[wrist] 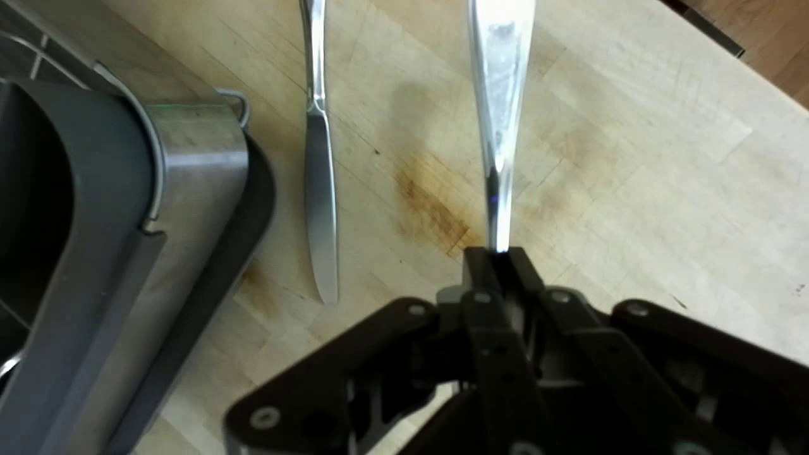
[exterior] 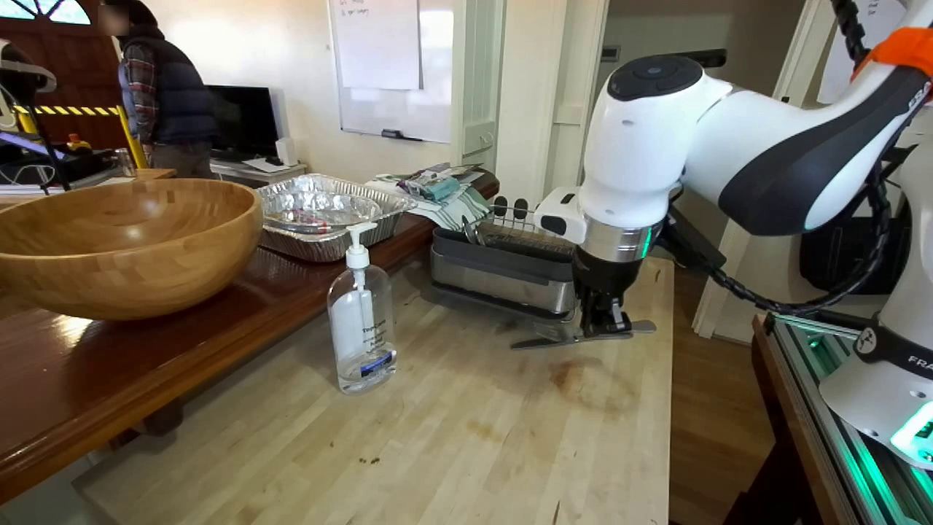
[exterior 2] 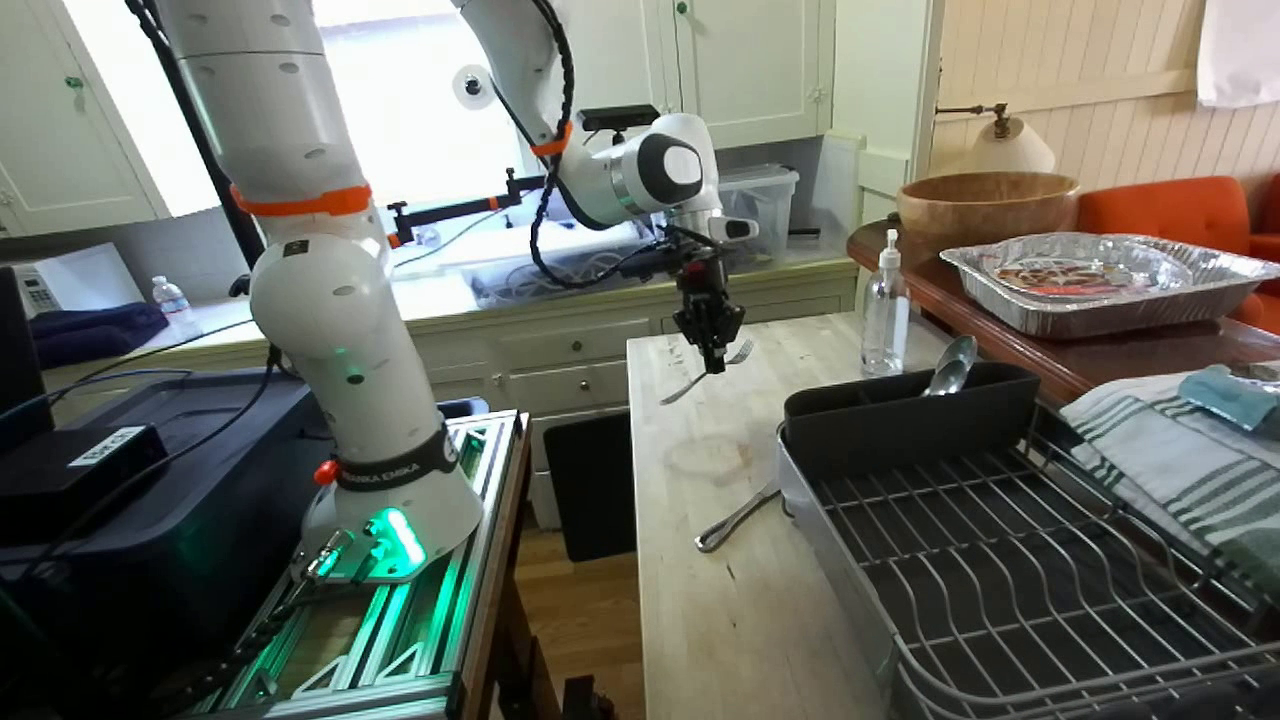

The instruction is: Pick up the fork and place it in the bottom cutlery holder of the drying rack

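Note:
My gripper (wrist: 496, 253) is shut on the silver fork (wrist: 504, 82), whose handle points away from the fingertips in the wrist view. The fork's head is hidden there behind the fingers. In the exterior views the gripper (exterior: 609, 329) (exterior 2: 714, 366) holds the fork (exterior: 643, 327) (exterior 2: 688, 386) crosswise, a little above the wooden table. The tines show in an exterior view beyond the fingers. The grey metal drying rack (exterior: 543, 293) (exterior 2: 850, 580) (wrist: 196, 151) stands beside the gripper, apart from it. Its dark cutlery holder (exterior 2: 900, 435) (wrist: 110, 183) sits along one end.
A knife (wrist: 321, 189) (exterior 2: 735, 522) lies on the table (exterior: 466, 452) between fork and rack. A spoon (exterior 2: 952, 365) stands in the cutlery holder. A pump bottle (exterior: 362, 328), a wooden bowl (exterior: 131, 248) and foil trays (exterior 2: 1110, 285) are farther off.

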You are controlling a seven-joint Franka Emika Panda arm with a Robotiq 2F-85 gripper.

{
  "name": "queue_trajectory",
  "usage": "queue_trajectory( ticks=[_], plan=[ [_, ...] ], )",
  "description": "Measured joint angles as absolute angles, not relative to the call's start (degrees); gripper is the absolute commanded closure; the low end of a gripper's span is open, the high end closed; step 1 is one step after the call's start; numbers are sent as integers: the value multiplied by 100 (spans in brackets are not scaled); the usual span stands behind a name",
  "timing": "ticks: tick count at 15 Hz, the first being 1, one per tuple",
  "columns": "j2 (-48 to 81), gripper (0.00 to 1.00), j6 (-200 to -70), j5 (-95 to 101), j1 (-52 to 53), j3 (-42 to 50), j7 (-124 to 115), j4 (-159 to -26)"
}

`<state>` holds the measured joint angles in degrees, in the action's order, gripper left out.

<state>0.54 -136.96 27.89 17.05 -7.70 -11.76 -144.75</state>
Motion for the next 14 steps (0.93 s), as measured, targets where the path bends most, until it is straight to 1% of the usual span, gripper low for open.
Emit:
queue_trajectory(
  ticks=[5, 14],
  plan=[
    [-642, 98, -13268, 2972, 1499, -952, -1552, -14687],
    [-1509, 98, -13322, 3886, 852, -1027, -1667, -14914]
  ],
)
